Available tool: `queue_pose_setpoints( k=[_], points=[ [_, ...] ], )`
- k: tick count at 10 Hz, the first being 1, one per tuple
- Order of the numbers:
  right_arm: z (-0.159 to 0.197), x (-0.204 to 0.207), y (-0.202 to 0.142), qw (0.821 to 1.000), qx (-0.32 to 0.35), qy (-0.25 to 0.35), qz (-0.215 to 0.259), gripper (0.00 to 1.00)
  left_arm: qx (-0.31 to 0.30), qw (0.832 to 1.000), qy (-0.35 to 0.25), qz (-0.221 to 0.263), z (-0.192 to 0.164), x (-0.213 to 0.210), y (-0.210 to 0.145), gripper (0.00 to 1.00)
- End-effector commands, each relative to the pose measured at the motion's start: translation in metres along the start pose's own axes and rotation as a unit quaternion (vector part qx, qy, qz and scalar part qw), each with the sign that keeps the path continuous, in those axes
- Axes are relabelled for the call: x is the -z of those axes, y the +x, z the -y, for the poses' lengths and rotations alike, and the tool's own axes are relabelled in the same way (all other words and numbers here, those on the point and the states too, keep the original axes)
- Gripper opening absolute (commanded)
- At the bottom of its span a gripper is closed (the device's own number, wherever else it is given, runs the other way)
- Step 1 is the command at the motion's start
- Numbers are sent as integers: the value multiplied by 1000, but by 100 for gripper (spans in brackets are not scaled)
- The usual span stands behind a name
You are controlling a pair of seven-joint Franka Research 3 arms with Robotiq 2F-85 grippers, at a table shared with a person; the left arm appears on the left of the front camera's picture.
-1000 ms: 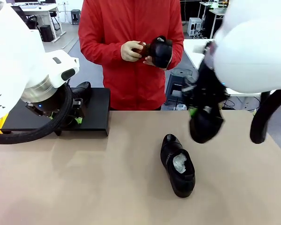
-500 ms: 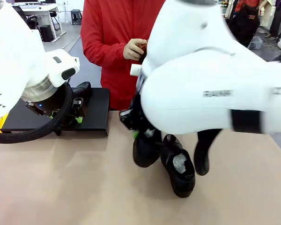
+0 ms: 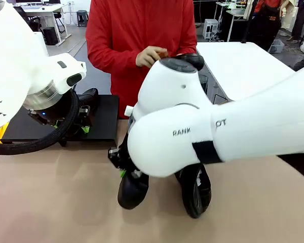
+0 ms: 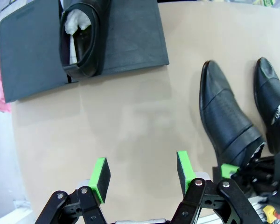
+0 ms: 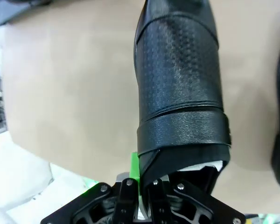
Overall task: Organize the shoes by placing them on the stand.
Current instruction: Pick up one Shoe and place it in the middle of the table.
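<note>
The right hand (image 5: 143,176) is clamped on the heel rim of a black shoe (image 5: 177,88), whose toe points away from the hand over the table (image 4: 130,121). The left hand (image 4: 142,173) hangs empty with its fingers apart. Beyond it, another shoe (image 4: 81,39) lies on the stand (image 4: 130,37).

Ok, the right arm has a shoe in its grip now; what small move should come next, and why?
Probably lower the held shoe onto the table beside the shoe already there and open the right pincer to let go. The pincer is shut on the shoe's heel rim over the table, short of the stand, and the table has free room.
</note>
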State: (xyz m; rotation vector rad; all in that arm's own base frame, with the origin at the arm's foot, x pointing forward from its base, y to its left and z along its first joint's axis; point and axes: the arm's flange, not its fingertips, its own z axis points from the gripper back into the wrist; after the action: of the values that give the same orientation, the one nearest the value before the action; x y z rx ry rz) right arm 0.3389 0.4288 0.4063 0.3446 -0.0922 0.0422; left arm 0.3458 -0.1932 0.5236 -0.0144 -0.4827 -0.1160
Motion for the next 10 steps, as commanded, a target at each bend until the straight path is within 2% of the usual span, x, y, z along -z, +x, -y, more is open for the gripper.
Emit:
queue_pose_setpoints(
  k=[1,2,3,9,10],
  points=[
    [-7,12,-8,1000,8,-8,7,0,-2,1000,1,1,-1,-1,1,74],
    [-6,22,-8,1000,18,-17,8,0,-2,1000,1,1,-1,-1,1,74],
    [-4,25,-6,1000,27,-6,8,5,-2,1000,1,1,-1,-1,1,74],
    [0,10,-1,998,53,14,25,94,-2,1000,1,1,-1,-1,1,74],
    [4,-6,-3,998,57,30,27,100,-2,1000,1,1,-1,-1,1,74]
  ],
)
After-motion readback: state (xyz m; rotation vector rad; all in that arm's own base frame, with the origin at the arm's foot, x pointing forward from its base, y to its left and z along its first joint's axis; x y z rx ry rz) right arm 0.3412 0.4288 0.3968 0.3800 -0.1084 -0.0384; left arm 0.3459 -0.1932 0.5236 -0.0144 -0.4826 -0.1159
